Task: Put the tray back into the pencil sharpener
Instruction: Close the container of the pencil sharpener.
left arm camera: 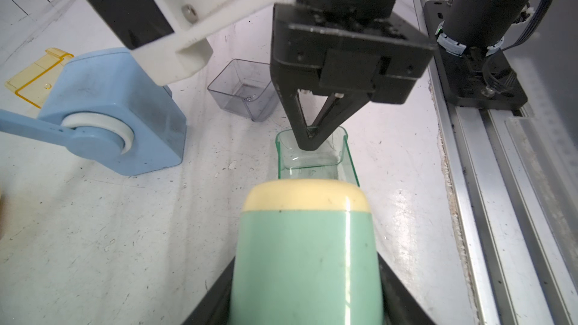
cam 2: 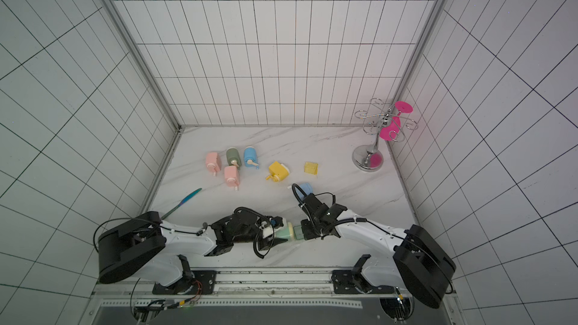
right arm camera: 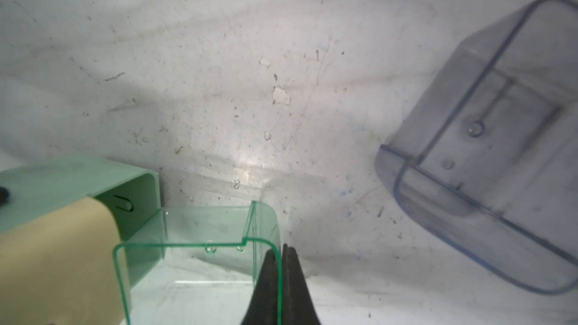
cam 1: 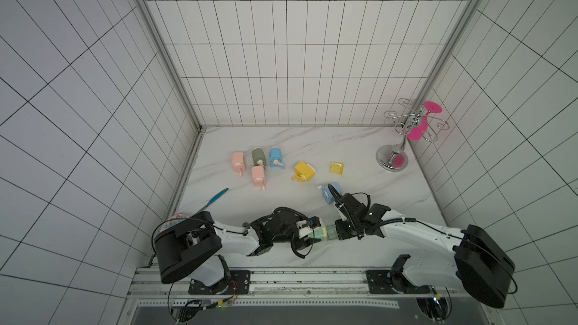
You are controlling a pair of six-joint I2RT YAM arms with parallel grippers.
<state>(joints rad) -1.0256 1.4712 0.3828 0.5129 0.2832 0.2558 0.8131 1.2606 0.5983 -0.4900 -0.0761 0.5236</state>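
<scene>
Left hand clamps the green sharpener — right hand pinches the green tray, seemingly part-inserted.

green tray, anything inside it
Nothing loose shows inside the green tray; only one of the right gripper's fingers, pinching its end wall. The end nearest the mint sharpener is covered by that body.
</scene>
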